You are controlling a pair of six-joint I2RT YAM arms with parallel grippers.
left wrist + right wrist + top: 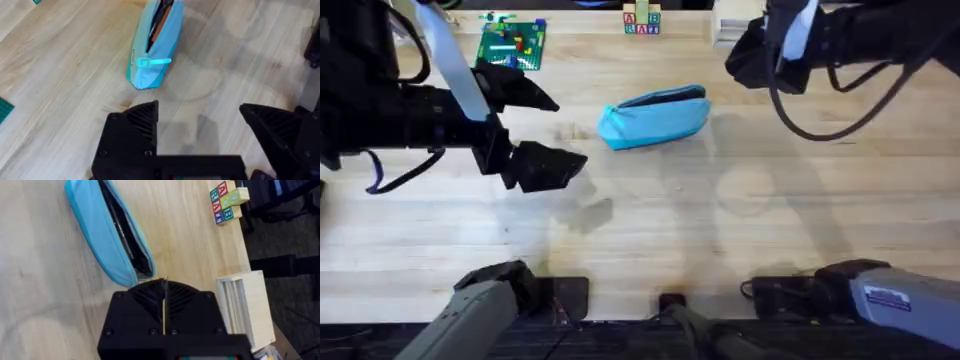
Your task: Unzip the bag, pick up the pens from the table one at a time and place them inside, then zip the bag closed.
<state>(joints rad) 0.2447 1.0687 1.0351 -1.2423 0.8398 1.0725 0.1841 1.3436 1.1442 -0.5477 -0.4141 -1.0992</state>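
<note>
Seemingly only zipping remains: the light blue fabric pouch [653, 116] lies unzipped on the pale wood worktop [720, 230], pens [159, 20] inside. Left fingers [134, 120] wide; right fingers [150, 297] pressed together, empty. Next, grasp the zip pull [154, 62].

bag [107, 240] end behind the right gripper [164, 305]; pens inside mostly hidden

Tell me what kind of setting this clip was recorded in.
Probably a robot lab or workshop bench, not a home. Two arms work over a plank table holding practice props: a blue pouch, a green brick baseplate and alphabet blocks. Dark floor lies past the table edge.
</note>
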